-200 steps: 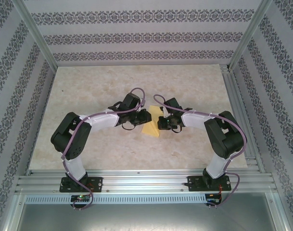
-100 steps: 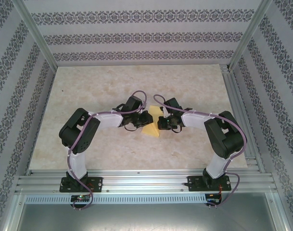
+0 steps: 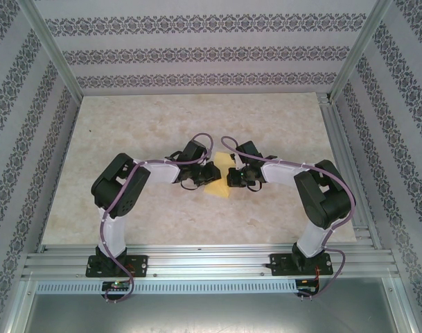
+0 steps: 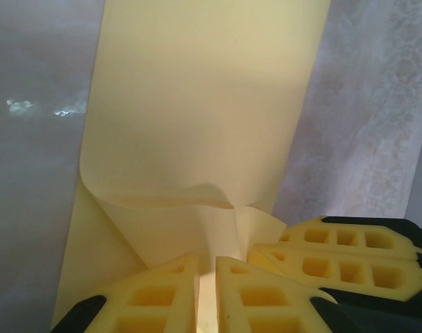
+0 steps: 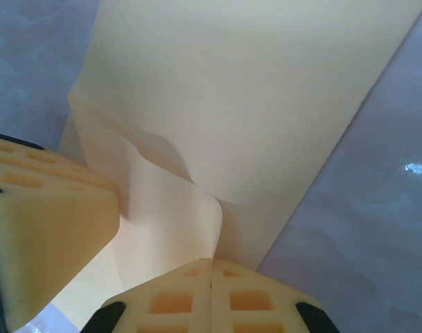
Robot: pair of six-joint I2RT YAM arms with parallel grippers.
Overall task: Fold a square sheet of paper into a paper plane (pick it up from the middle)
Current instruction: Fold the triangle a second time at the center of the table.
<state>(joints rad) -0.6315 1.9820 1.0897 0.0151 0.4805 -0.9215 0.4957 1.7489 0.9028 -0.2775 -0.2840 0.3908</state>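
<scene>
Mid-table, the right gripper pinches the paper and the left gripper (image 4: 207, 269) is slightly open over it.

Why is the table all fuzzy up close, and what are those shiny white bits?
Left wrist view: the table is out of focus, with white glare spots on its left. Right wrist view: same blur, one glare spot at right, soft shadow where the sheet of paper curls. Top external view: even light, sharp.
</scene>
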